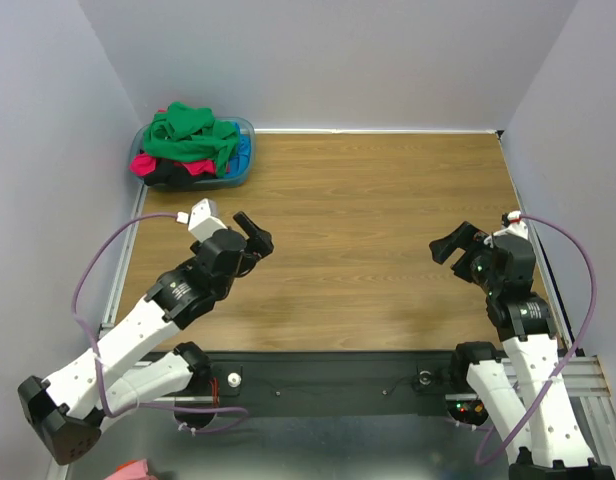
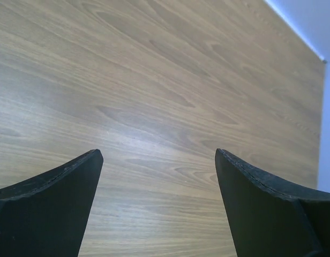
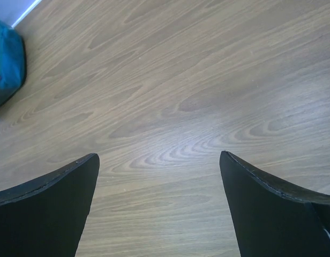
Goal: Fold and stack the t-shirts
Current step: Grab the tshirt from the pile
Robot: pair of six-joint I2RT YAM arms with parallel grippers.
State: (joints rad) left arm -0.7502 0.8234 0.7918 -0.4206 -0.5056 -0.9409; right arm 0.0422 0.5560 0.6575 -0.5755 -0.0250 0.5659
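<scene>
The t-shirts lie heaped in a blue basin point(image 1: 242, 160) at the table's far left corner. The bright green shirt point(image 1: 193, 132) is on top, with magenta-pink point(image 1: 145, 164), blue and black cloth under it. My left gripper point(image 1: 258, 236) is open and empty over bare wood, some way in front of the basin; its view point(image 2: 157, 160) shows table and a strip of wall at the upper right. My right gripper point(image 1: 452, 243) is open and empty at the right side; its view point(image 3: 159, 160) shows bare wood and the basin's edge point(image 3: 5, 61) at the far left.
The wooden table point(image 1: 368, 220) is walled at the back and both sides. A black rail point(image 1: 328, 375) with the arm bases runs along the near edge. A bit of pink cloth point(image 1: 128, 470) shows below the table at the bottom left.
</scene>
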